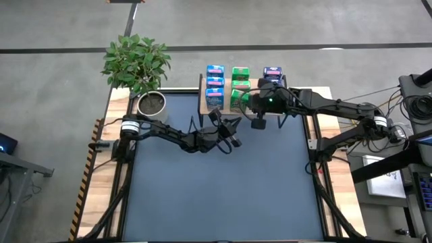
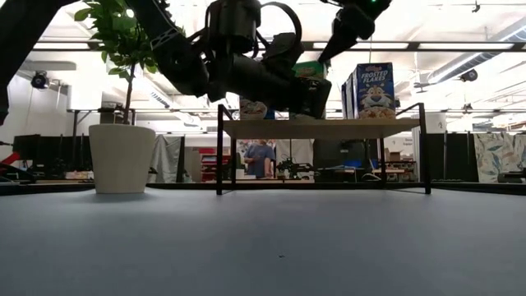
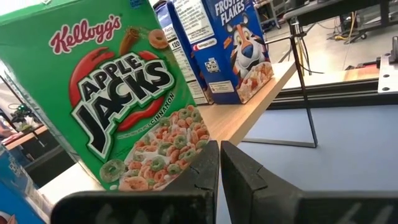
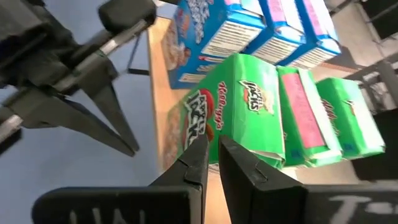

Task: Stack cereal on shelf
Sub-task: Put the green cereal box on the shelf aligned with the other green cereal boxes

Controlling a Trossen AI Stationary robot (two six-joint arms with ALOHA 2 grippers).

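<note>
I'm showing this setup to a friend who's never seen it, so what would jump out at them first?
Probably the rows of bright cereal boxes, light blue, green and dark blue, standing on the small wooden shelf at the table's far edge. The green Apple Jacks box fills the left wrist view. Both grippers meet in front of the shelf: the right gripper is nearly shut beside a green box, the left gripper shut. A potted plant marks the far left corner.

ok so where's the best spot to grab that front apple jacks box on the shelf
Probably by its two narrow side walls near the top, coming down from above. The Apple Jacks box stands upright at the shelf's front edge with more green boxes close behind it, so its broad faces are hard to straddle. The right pincer is already at it.
</note>
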